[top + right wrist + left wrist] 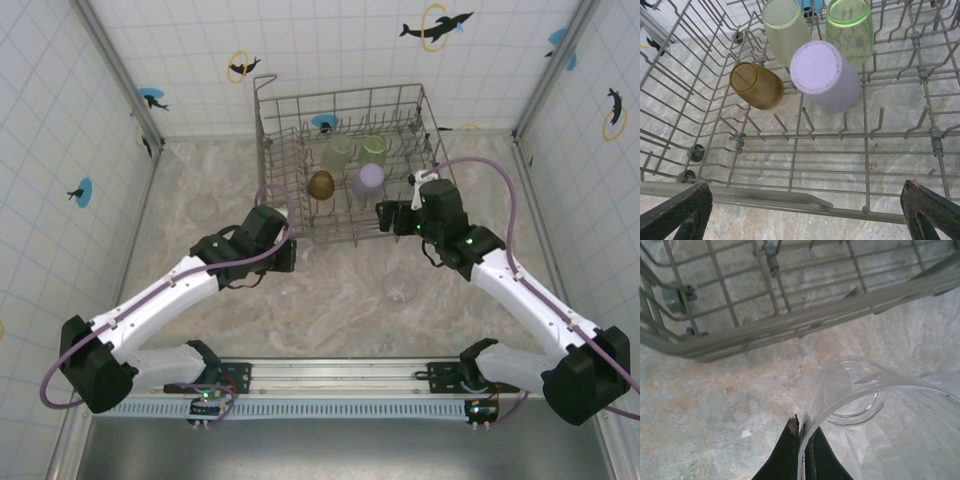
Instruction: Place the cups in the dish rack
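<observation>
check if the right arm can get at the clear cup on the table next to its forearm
Probably yes: the right pincer is open and empty, and the clear cup sits on bare table beside that arm, outside the dish rack, with nothing over it.

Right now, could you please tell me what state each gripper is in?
Left gripper: closed on the rim of a clear cup.
Right gripper: open, holding nothing, facing the dish rack.

Left fingers pinched shut; right fingers spread wide.
</observation>
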